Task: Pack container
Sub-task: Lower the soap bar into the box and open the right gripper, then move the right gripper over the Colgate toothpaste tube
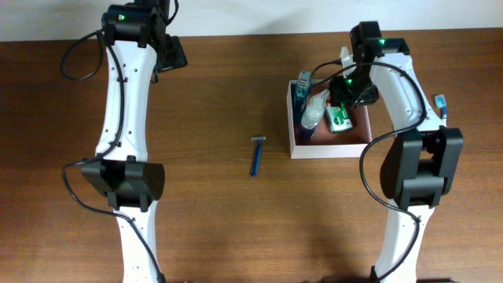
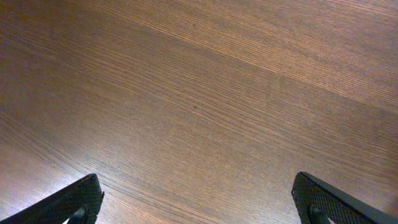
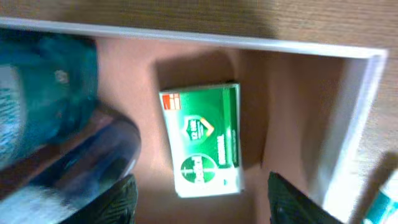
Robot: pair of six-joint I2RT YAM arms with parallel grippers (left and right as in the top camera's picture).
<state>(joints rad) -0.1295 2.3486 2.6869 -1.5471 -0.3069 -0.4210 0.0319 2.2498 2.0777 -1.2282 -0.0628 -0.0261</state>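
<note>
Brown wood grain covers the table (image 1: 236, 228), and nearest the arms' bases a blue razor (image 1: 257, 156) lies alone on it, about midway between the two arms, its head pointing away from them.

Just beyond and to the right sits the container (image 1: 330, 152), a shallow white-walled box with a pinkish-brown floor, on the right half of the table and well apart from the razor. Flat on its floor lies a green box (image 1: 339, 119). Against its left wall are crowded a dark blue bottle (image 1: 305, 131) with a pale clear top (image 1: 315, 108) and a teal bottle (image 1: 303, 85).

The right gripper (image 3: 202, 208) hangs over the container (image 3: 356, 118). Its fingers (image 3: 119, 200) stand apart on either side of the green box (image 3: 202, 140) without touching it, so the box is released.

A small blue-and-white tube (image 1: 442, 103) lies on the wood outside the container, past the right arm.

Farthest back on the left, the left gripper (image 2: 199, 200) is spread wide over bare wood, holding nothing.
</note>
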